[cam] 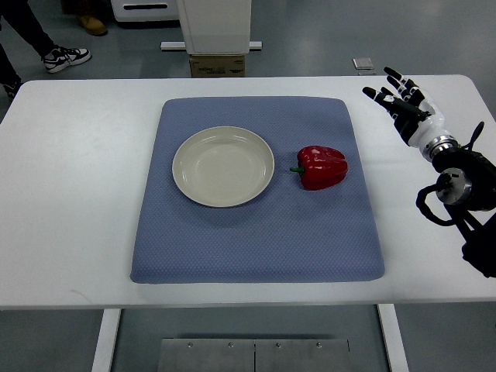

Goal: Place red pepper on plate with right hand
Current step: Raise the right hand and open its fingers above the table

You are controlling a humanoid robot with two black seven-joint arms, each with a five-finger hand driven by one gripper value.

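Note:
A red pepper lies on its side on the blue mat, its green stem pointing left toward the cream plate. Nothing is on the plate, which sits left of the pepper with a small gap between them. My right hand hovers over the white table at the far right, beyond the mat's right edge and well apart from the pepper. Its fingers are spread and hold nothing. The right arm enters from the right edge. The left arm does not show.
The white table carries only the mat. Beyond its far edge stand a white machine base with a cardboard box, and a person's shoes on the floor at the top left.

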